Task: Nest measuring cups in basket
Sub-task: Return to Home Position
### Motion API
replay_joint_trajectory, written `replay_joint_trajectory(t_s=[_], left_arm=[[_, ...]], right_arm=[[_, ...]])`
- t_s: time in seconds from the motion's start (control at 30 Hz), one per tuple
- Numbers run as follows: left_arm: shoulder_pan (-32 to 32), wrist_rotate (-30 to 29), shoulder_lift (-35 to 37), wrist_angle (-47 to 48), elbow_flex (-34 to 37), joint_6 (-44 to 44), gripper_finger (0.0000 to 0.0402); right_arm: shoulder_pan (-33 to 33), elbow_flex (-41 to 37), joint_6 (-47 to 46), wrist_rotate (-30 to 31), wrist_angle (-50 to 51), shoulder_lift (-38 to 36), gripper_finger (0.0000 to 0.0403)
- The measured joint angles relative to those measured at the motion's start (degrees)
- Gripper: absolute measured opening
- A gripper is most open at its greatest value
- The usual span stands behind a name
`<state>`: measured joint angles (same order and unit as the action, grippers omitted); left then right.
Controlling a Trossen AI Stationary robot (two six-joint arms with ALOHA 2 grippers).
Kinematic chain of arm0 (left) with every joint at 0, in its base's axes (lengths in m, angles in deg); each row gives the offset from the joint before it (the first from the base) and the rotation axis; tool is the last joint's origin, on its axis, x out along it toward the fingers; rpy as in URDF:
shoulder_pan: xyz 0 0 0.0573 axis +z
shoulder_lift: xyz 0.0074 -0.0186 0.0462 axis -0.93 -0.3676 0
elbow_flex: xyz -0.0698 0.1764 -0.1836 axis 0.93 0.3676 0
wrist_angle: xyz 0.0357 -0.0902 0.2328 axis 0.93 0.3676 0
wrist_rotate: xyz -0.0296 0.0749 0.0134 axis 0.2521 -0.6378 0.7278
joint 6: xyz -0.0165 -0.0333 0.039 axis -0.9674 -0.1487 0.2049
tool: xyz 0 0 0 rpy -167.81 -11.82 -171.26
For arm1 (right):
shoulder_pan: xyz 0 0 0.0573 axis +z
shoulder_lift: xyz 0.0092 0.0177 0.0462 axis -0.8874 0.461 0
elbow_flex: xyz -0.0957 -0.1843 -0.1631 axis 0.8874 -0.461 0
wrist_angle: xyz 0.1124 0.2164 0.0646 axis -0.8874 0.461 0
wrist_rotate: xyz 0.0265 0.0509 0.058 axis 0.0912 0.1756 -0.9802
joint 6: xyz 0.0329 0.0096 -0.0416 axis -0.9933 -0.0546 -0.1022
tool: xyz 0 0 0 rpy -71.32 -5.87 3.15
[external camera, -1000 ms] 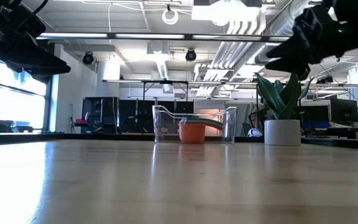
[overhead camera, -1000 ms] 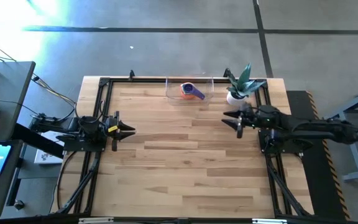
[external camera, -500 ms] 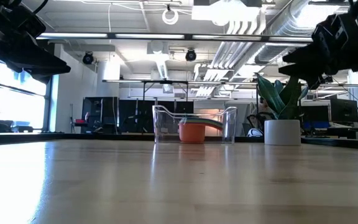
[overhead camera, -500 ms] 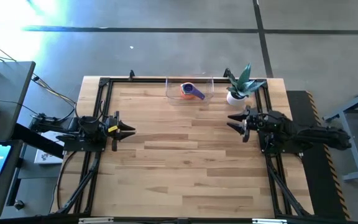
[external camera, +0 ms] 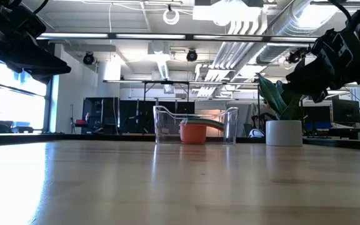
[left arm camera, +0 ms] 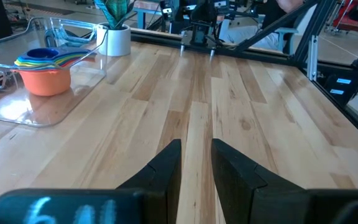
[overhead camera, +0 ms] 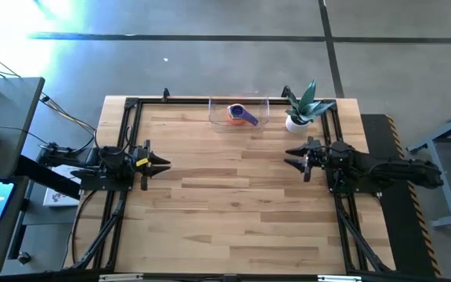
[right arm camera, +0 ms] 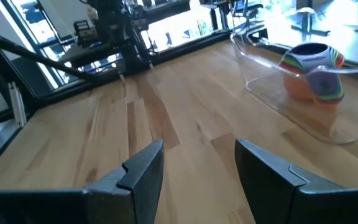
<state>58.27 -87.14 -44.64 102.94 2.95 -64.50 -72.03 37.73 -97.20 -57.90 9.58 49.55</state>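
Note:
The measuring cups (overhead camera: 239,114) sit nested in one stack, orange outermost, with rainbow rims and a purple handle on top. The stack stands on the floor of the clear basket (overhead camera: 219,119) at the table's far edge; it shows too in the low view (external camera: 194,132) and both wrist views (left arm camera: 42,74) (right arm camera: 312,78). My left gripper (overhead camera: 165,164) hovers at the table's left side, open by a narrow gap (left arm camera: 196,163), holding nothing. My right gripper (overhead camera: 291,157) hovers at the right side, near the plant, about half open and empty.
A small white plant pot (overhead camera: 296,121) with green leaves stands right of the basket, close behind my right gripper. A black frame (overhead camera: 131,106) runs around the table. Bare wood lies between the two arms and toward the near edge.
My right arm has drawn back from the far side toward its resting place and sunk lower, its wrist rolling so the fingers now lie level. The left arm, the basket and the cups have kept still.

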Motion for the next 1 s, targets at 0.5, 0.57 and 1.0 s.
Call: replay_joint_trajectory(t_s=[0.5,0.57,1.0], left_arm=[[-0.02,0.0,0.0,0.0,0.0,0.0,0.0078],[-0.02,0.0,0.0,0.0,0.0,0.02,0.0078],[0.0,0.0,0.0,0.0,0.0,0.02,0.0078]], right_arm=[[0.0,0.0,-0.42,-0.61,0.2,1.37,0.0188],[0.0,0.0,-0.42,-0.6,0.22,1.37,0.0188],[0.0,0.0,-0.42,-0.6,0.25,1.37,0.0188]])
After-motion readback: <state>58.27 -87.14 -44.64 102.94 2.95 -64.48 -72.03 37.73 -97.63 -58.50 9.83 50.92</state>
